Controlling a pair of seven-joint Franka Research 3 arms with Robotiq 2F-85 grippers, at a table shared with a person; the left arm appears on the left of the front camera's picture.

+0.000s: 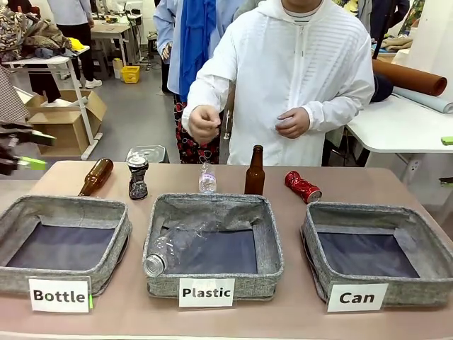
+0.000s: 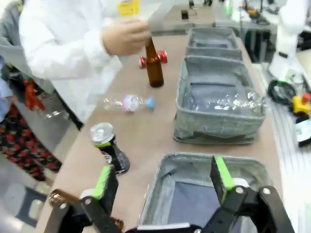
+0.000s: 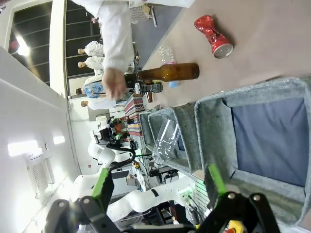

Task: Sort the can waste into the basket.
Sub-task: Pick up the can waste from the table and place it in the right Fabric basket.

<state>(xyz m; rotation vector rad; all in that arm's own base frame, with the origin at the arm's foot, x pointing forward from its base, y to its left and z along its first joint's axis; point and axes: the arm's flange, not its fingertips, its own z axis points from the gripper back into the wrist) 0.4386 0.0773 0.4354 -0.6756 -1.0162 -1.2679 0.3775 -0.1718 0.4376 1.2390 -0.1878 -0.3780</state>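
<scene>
I am looking at a smooth tan table [image 1: 141,319] in a busy workroom with a grey floor, cardboard boxes [image 1: 67,120] off to the left and a white side table [image 1: 403,127] to the right. A person in a white hooded jacket [image 1: 297,78] stands at the table's far edge.

Three square baskets of coarse grey felt with dark cloth floors line the near edge. The grey felt basket labelled "Can" [image 1: 375,212] sits at the near right corner. The "Plastic" basket [image 1: 212,202] in the middle holds a crumpled clear plastic bottle [image 1: 173,248]. The "Bottle" basket [image 1: 64,205] is at the left.

The shiny red crushed can [image 1: 303,187] lies on its side just behind the Can basket's far left corner, apart from it. Its long axis runs diagonally, with the silver end pointing near-right toward that basket. The black crushed can [image 1: 137,177] stands upright, silver top up, behind the Bottle basket's far right corner. Between the two cans a brown glass bottle [image 1: 255,170] stands and a small clear bottle [image 1: 207,178] lies on its side. A second brown bottle [image 1: 97,177] lies on its side toward the far left.

My left pincer [image 2: 162,177] hangs above the Bottle basket, green pads wide apart, holding nothing. My right pincer [image 3: 158,183] hovers close to the Can basket, equally wide, gripping nothing.
</scene>
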